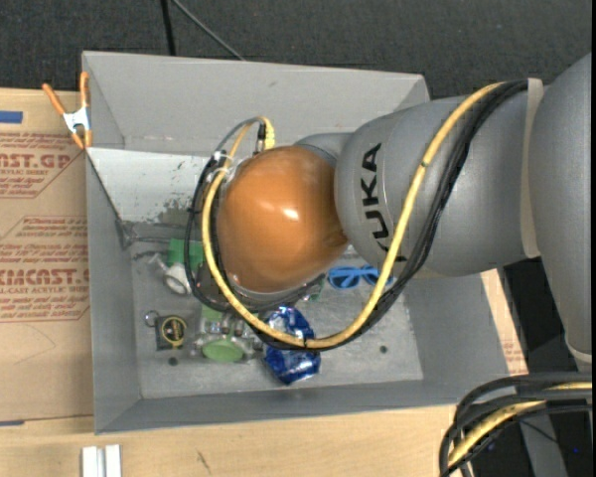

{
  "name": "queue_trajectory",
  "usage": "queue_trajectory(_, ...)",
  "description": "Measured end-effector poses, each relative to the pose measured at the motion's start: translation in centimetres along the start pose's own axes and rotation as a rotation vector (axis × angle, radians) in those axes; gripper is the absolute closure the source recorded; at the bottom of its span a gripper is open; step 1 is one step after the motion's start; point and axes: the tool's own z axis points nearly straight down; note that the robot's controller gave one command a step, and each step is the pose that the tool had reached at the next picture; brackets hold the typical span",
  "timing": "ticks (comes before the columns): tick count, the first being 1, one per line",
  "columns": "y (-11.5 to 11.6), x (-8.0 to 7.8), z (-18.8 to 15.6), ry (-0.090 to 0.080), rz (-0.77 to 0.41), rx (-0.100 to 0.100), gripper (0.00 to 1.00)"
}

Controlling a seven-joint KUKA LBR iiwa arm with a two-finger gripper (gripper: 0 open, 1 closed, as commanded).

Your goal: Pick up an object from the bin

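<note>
A crumpled blue and white foil wrapper lies near the bin's front wall, just below the arm's wrist. Left of it is a flat green round piece among small metal bits. Further left sits a small dark and brass part. A white object and a green one lie at the left, partly under the arm. A light blue plastic piece pokes out on the right side.
The arm with its orange cover and yellow cable hangs over the middle of the bin and hides what is beneath it. Bare bin floor shows at the front right and along the left wall.
</note>
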Motion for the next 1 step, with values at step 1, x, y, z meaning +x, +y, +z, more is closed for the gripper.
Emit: queue_trajectory(1, -0.77, 3.18, -8.78, -0.002, 0.011, 0.009, 1.0)
